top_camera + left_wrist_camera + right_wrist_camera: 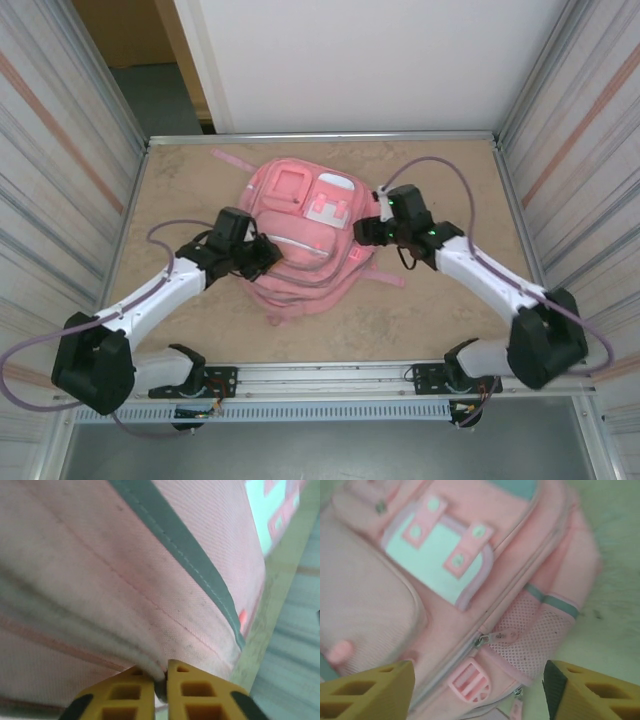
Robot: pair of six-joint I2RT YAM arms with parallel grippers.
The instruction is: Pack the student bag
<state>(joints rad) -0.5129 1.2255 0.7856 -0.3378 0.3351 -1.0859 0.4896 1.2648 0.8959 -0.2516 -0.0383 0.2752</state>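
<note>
The student bag (305,235), a large pink backpack with pale patches, lies flat in the middle of the table. My left gripper (268,252) is at its left edge. In the left wrist view its yellow fingertips (162,672) are nearly together, pinching a fold of the bag's pink fabric (150,580). My right gripper (368,230) hovers over the bag's right side. Its fingers (479,680) stand wide apart and hold nothing. Below them are a zipper pull (496,638), a pink buckle (470,681) and a mesh side pocket (540,630).
The beige table (420,310) is walled by ribbed panels left and right and a white board behind. A pink strap (232,160) trails toward the back left, another (385,277) lies to the bag's right. A metal rail (330,375) runs along the near edge.
</note>
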